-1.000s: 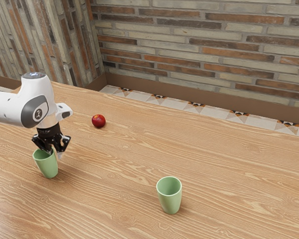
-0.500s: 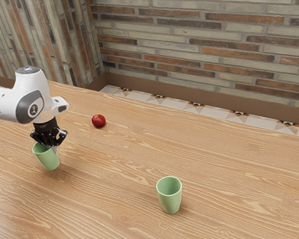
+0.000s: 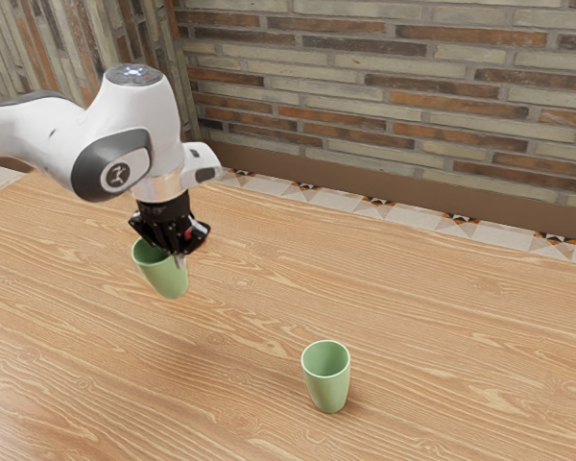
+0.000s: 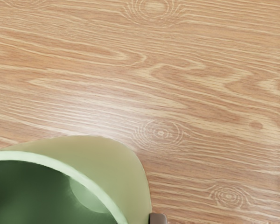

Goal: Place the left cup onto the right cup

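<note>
The left cup (image 3: 163, 275) is held at its rim by the gripper (image 3: 169, 252), its fingers closed on it. It is slightly tilted, clear of the table (image 3: 442, 288), and seen empty. The right cup (image 3: 325, 376) is stood upright, well apart, also empty.

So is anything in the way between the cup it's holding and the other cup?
No, nothing visible. The held cup hangs tilted in the gripper above the table, and just bare wood lies between it and the standing cup.
</note>
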